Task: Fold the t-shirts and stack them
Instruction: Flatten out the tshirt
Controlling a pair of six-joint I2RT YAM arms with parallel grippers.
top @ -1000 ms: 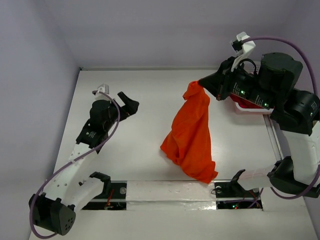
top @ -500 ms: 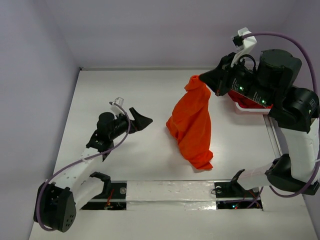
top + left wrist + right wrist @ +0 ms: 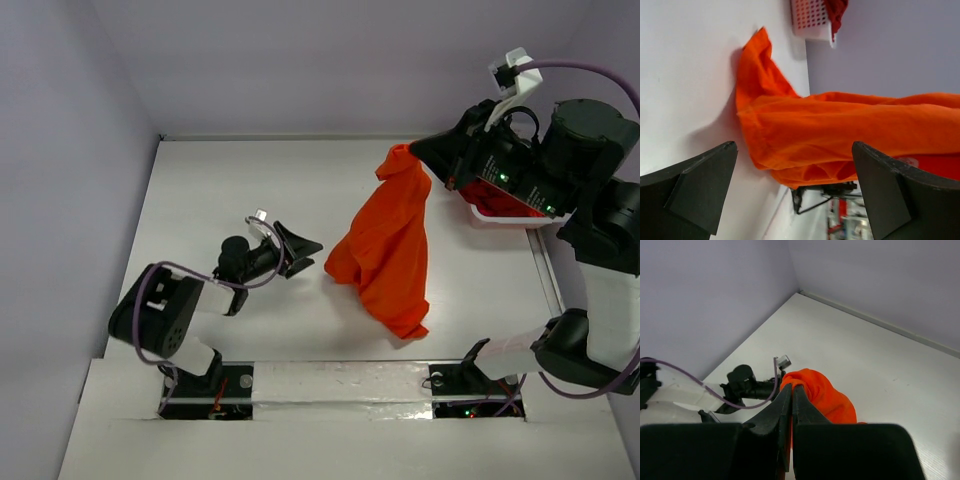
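Right wrist view showed my right jaws pinched together on a bunched end of the orange shirt (image 3: 822, 392), holding it above the tabletop (image 3: 875, 355). The shirt hung down, its lower end just clear of the tabletop. My left jaws stood wide apart, low, aimed at the shirt's edge, near but not touching. Beyond it, a basket (image 3: 810, 20) held a red shirt (image 3: 836, 12).
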